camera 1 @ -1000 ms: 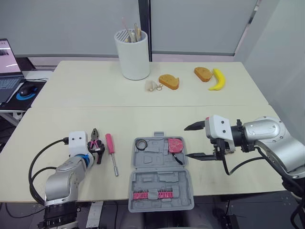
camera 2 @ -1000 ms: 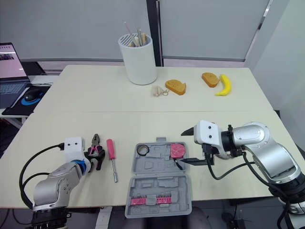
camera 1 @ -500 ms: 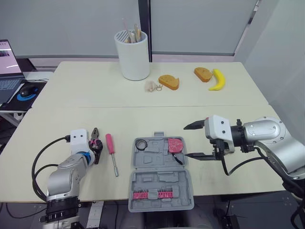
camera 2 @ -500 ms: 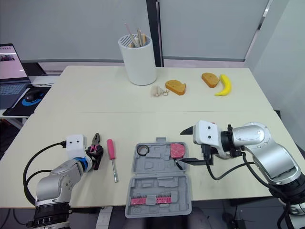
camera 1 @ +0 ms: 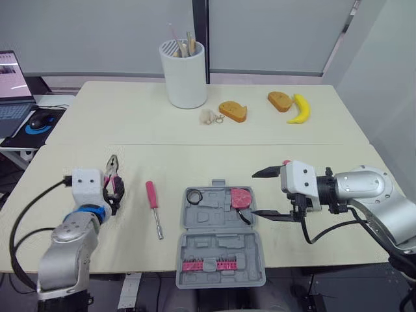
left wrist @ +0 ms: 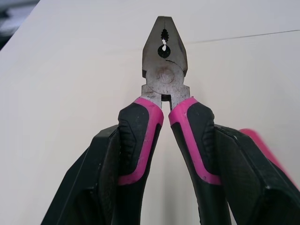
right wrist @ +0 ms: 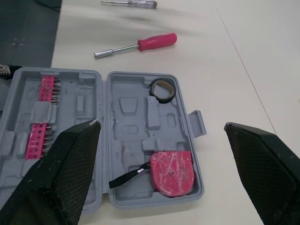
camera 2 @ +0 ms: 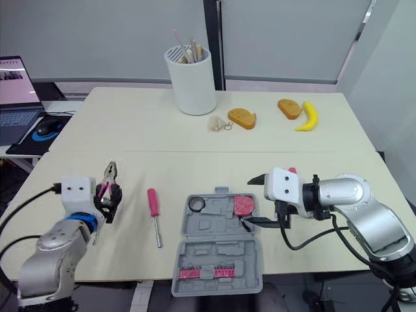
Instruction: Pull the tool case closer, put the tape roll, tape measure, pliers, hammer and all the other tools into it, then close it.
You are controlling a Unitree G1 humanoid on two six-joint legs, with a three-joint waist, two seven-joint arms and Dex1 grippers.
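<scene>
Pliers [camera 1: 112, 174]: pinched by the handles in your left gripper [camera 1: 112, 195], held near the table's [camera 1: 195, 130] left edge, ready for the case [camera 1: 218, 244] at the front edge; right gripper [camera 1: 255, 194] spread beside it.

Pale tabletop [camera 1: 195, 162], seam across the middle. On it: open grey tool case [camera 1: 211, 214], pink screwdriver [camera 1: 153, 198] beside it; farther back, white utensil pot [camera 1: 186, 78], two bread slices [camera 1: 232, 111], banana [camera 1: 299, 109].
</scene>
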